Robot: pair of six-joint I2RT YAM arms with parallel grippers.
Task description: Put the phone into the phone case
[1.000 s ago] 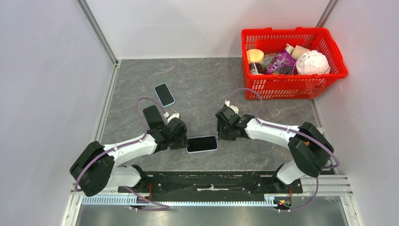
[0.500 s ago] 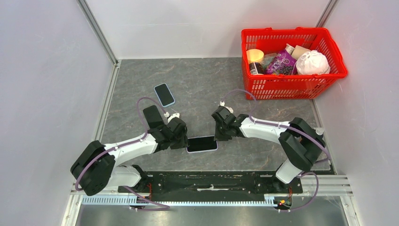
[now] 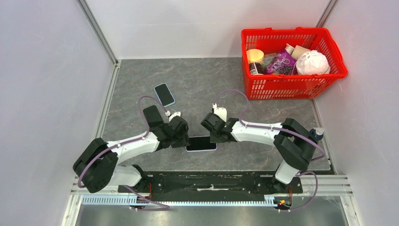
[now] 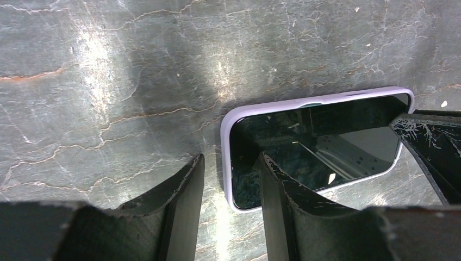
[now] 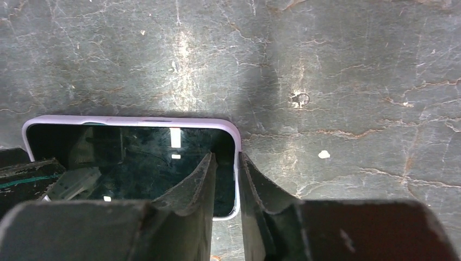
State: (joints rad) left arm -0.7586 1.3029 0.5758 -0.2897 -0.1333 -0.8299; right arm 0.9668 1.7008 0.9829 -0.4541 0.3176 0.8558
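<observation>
Left gripper (image 4: 229, 163) sits half open, straddling the left end of the case (image 4: 304, 101), gripping nothing. Right gripper (image 5: 226, 157) straddles the right rim, jaws nearly closed. Phone (image 4: 315, 136) lies in the case, mid-table (image 3: 207, 84). Second phone (image 3: 164, 94) lies beyond, basket (image 3: 294, 87) far right.

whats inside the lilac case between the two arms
A phone with a dark glossy screen fills the lilac case; the case's inner floor is hidden beneath it, and tool fingers overlap both ends.
</observation>
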